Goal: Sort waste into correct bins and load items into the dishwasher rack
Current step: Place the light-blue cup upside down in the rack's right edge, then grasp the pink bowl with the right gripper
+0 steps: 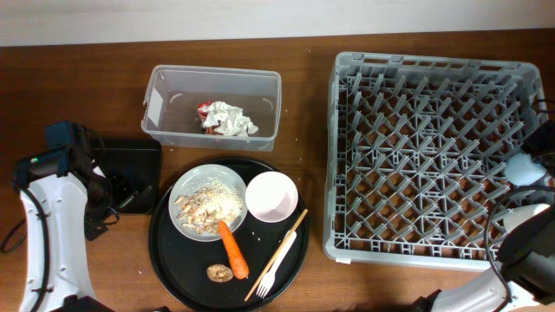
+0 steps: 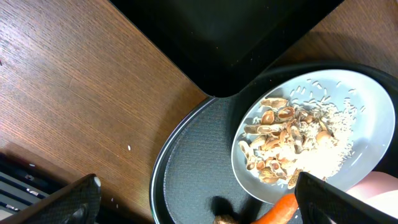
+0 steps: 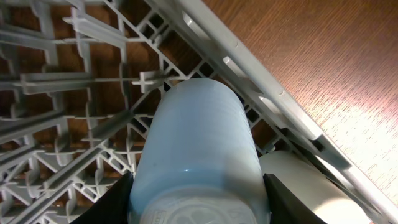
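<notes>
Grey dishwasher rack (image 1: 434,147) at table right. Round black tray (image 1: 173,260) holds white plate (image 1: 192,176) of beige food heap (image 1: 208,206). Right gripper (image 3: 199,208) pinches light blue cup (image 3: 199,137), over the rack's lattice by its right wall. Left gripper (image 2: 199,202) jaws spread wide above tray rim

left arm (image 1: 56,243): white shell, black joints, green dot, black cable | left gripper fingers (image 2: 68,202): matte black, grainy | right arm (image 1: 531,221): white shell, black cable loop | right gripper fingers (image 3: 115,202): black, smooth
</notes>
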Controlling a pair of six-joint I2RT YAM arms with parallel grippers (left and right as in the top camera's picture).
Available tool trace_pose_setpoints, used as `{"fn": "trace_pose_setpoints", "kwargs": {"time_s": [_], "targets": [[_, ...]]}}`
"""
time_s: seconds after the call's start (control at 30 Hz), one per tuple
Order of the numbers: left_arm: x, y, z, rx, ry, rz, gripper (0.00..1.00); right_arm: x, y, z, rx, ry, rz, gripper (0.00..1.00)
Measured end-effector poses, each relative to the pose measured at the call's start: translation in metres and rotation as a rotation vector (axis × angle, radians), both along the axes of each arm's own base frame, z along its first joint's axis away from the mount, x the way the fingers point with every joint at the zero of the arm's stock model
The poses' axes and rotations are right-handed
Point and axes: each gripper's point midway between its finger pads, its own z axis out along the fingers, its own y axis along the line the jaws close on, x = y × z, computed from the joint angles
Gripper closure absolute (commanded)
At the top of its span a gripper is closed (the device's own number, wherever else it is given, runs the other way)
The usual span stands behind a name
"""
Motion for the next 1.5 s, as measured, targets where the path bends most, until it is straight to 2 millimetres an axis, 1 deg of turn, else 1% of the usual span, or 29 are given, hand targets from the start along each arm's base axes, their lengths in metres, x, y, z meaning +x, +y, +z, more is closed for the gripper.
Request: {"fn": "trace_pose_setpoints", "kwargs": {"time_s": [0.07,0.13,0.23,0.3,0.33,0.4,0.43,0.47,0.5,0.53,0.57,0.6,0.67,0.7,0.73,0.77,0.8,0.83,0.9,0.93,1.0,1.07,1.13,1.2,1.27,1.33,1.37,1.47,1.5], "targets": [[0.000,0.000,0.000,0.000,0.000,-0.001,0.01,0.000,0.000,-0.001,0.005,0.001,-0.009,0.10],[0.000,0.000,0.000,0.000,0.000,-0.001,0.01,-0.002,0.002,-0.002,0.012,0.009,-0.001,0.07],[0.000,0.000,0.000,0.000,0.000,0.000,0.01,0.000,0.007,-0.002,0.039,-0.004,0.005,0.07],[0.000,0.000,0.000,0.000,0.000,-0.001,0.01,0.004,0.013,0.003,0.057,-0.036,0.017,0.08],[0.000,0.000,0.000,0.000,0.000,-0.001,0.01,0.006,0.019,0.014,0.067,-0.070,0.038,0.09],[0.000,0.000,0.000,0.000,0.000,-0.001,0.01,0.006,0.040,0.044,0.075,-0.138,0.099,0.10],[0.000,0.000,0.000,0.000,0.000,-0.001,0.01,0.001,0.071,0.066,0.099,-0.160,0.179,0.10],[0.000,0.000,0.000,0.000,0.000,-0.001,0.01,-0.001,0.094,0.079,0.114,-0.173,0.242,0.11],[0.000,0.000,0.000,0.000,0.000,0.000,0.01,-0.003,0.123,0.090,0.131,-0.171,0.328,0.11],[0.000,0.000,0.000,0.000,0.000,0.000,0.01,-0.006,0.148,0.094,0.150,-0.157,0.403,0.11],[0.000,0.000,0.000,0.000,0.000,0.000,0.01,-0.006,0.187,0.098,0.183,-0.137,0.532,0.11],[0.000,0.000,0.000,0.000,0.000,-0.001,0.01,-0.006,0.206,0.097,0.195,-0.118,0.601,0.12],[0.000,0.000,0.000,0.001,0.000,-0.001,0.01,-0.007,0.265,0.096,0.226,-0.075,0.795,0.12],[0.000,0.000,0.000,0.001,0.001,-0.001,0.01,-0.007,0.289,0.096,0.232,-0.067,0.877,0.12],[0.000,0.000,0.000,-0.001,0.001,0.000,0.01,-0.010,0.321,0.096,0.235,-0.059,0.982,0.12],[0.000,0.000,0.000,0.000,0.001,0.000,0.01,-0.017,0.360,0.097,0.248,-0.054,1.100,0.12],[0.000,0.000,0.000,0.000,0.001,0.000,0.01,-0.023,0.389,0.096,0.247,-0.051,1.179,0.12],[0.000,0.000,0.000,0.000,0.001,-0.001,0.01,-0.029,0.410,0.094,0.255,-0.044,1.235,0.12],[0.000,0.000,0.000,0.000,0.001,0.000,0.00,-0.037,0.444,0.082,0.252,-0.001,1.306,0.12],[0.000,0.000,0.000,0.000,0.001,0.000,0.01,-0.040,0.463,0.070,0.251,0.038,1.338,0.12],[0.000,0.000,0.000,0.000,0.001,0.000,0.01,-0.038,0.486,0.047,0.238,0.083,1.375,0.13],[0.000,0.000,0.000,0.000,0.001,0.000,0.01,-0.033,0.503,0.015,0.240,0.154,1.382,0.15],[0.000,0.000,0.000,0.000,0.001,0.000,0.01,-0.029,0.508,-0.008,0.243,0.207,1.364,0.18],[0.000,0.000,0.000,0.000,0.001,-0.001,0.01,-0.024,0.511,-0.039,0.243,0.273,1.340,0.21],[0.000,0.000,0.000,0.000,0.001,0.000,0.01,-0.021,0.512,-0.056,0.243,0.307,1.330,0.23],[0.000,0.000,0.000,0.000,0.001,0.000,0.00,-0.019,0.513,-0.068,0.242,0.328,1.324,0.26],[0.000,0.000,0.000,0.000,0.001,0.000,0.01,-0.017,0.514,-0.080,0.236,0.342,1.322,0.27],[0.000,0.000,0.000,0.000,0.001,-0.001,0.01,-0.012,0.514,-0.099,0.224,0.363,1.314,0.43],[0.000,0.000,0.000,0.000,0.001,-0.001,0.01,-0.011,0.515,-0.101,0.224,0.354,1.312,0.46]]}}
